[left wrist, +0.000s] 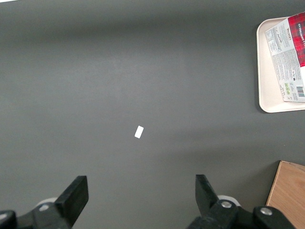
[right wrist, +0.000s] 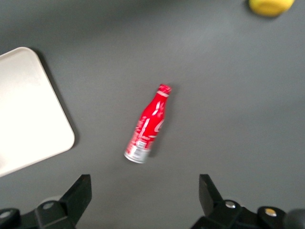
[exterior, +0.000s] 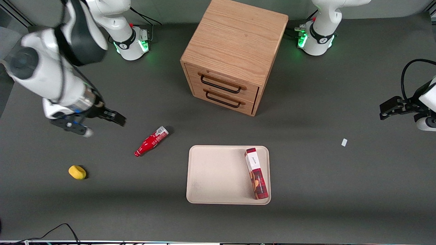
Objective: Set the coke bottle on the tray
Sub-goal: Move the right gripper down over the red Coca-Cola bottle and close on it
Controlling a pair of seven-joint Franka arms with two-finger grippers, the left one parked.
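Ahead of jaws: coke bottle (right wrist: 148, 125) lies on its side on the table (exterior: 306, 177), near but untouched.
Jaws: your gripper (exterior: 102, 123) hangs above the table, spread wide, holding nothing; the gap looks wider than the bottle.
Tray: tray (exterior: 218, 173) sits past the bottle from the jaws, 1 red box (exterior: 256, 173) lying along its edge.
Risk 1: bottle is round, so 1 finger touching first could roll it away.
Risk 2: close across the body, not the neck, or it may slip.
Other: yellow object (exterior: 77, 172) near, ignore.
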